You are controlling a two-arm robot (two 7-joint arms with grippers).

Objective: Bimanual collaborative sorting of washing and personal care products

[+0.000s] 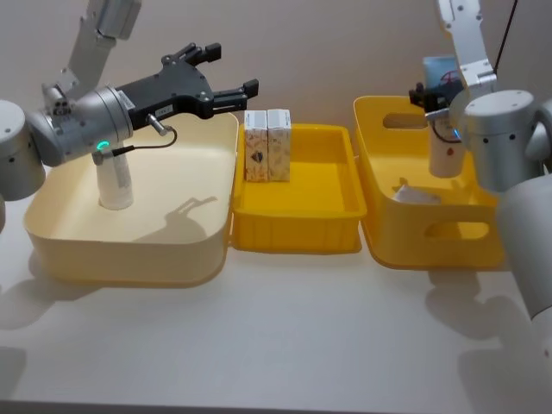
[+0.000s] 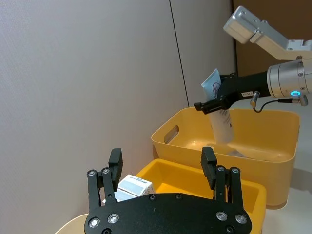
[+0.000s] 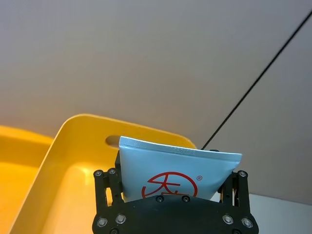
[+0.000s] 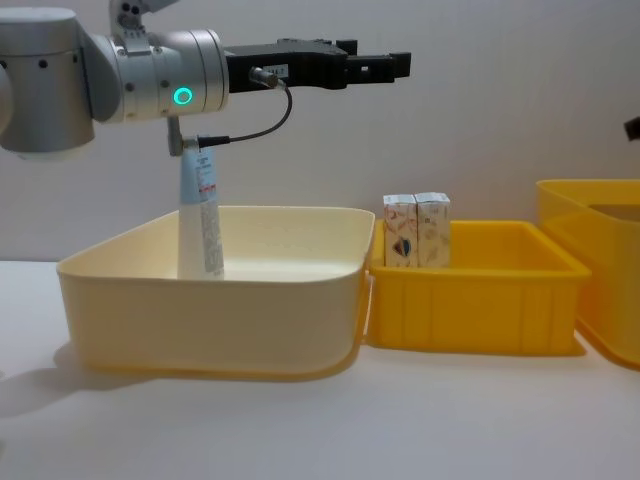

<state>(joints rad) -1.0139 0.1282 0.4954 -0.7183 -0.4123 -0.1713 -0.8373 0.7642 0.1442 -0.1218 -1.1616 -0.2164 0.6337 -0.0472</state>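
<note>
- A squeeze tube (image 1: 114, 181) stands upright in the left bin (image 1: 129, 250).
- Two cartons (image 1: 267, 145) stand touching at the back of the middle tray (image 1: 297, 226).
- The right bin (image 1: 414, 237) sits beside that tray.

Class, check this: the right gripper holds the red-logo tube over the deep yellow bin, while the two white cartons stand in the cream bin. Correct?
Not quite. The two white cartons stand in the shallow yellow tray, not the cream bin, as the head view shows. The right gripper does hold the red-logo tube over the deep yellow bin.
</note>
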